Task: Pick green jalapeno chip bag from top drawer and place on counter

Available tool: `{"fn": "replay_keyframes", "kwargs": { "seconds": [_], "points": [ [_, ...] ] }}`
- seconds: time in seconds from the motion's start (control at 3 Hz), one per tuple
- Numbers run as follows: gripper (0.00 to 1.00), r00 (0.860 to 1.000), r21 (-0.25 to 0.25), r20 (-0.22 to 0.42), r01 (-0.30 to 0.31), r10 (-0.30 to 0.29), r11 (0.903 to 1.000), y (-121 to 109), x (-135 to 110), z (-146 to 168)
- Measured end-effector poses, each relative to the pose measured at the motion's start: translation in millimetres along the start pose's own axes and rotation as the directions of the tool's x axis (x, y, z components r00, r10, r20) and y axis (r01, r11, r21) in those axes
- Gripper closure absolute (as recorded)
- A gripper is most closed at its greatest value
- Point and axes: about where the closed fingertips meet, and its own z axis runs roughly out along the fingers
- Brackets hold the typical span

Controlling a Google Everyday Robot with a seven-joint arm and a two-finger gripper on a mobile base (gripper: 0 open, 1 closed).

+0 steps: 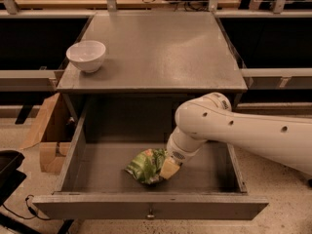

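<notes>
The green jalapeno chip bag (145, 165) lies crumpled on the floor of the open top drawer (151, 207), near its front and a little left of centre. My gripper (166, 168) is down inside the drawer at the bag's right edge and touches it. The white arm reaches in from the right, over the drawer's right side. The wrist hides the right part of the bag. The grey counter (156, 48) above the drawer holds only the white bowl.
A white bowl (86, 55) stands at the counter's left edge. A cardboard box (46, 130) sits on the floor left of the drawer. A dark object (9, 172) is at the lower left. Shelves run behind the cabinet.
</notes>
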Motion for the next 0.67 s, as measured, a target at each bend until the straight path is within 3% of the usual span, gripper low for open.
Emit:
{"fn": "replay_keyframes", "kwargs": {
  "seconds": [0.33,0.67],
  "points": [
    [0.20,1.000,0.000,0.000,0.000,0.000,1.0000,0.0,0.0,0.0],
    [0.00,1.000,0.000,0.000,0.000,0.000,1.0000,0.0,0.0,0.0]
  ]
}}
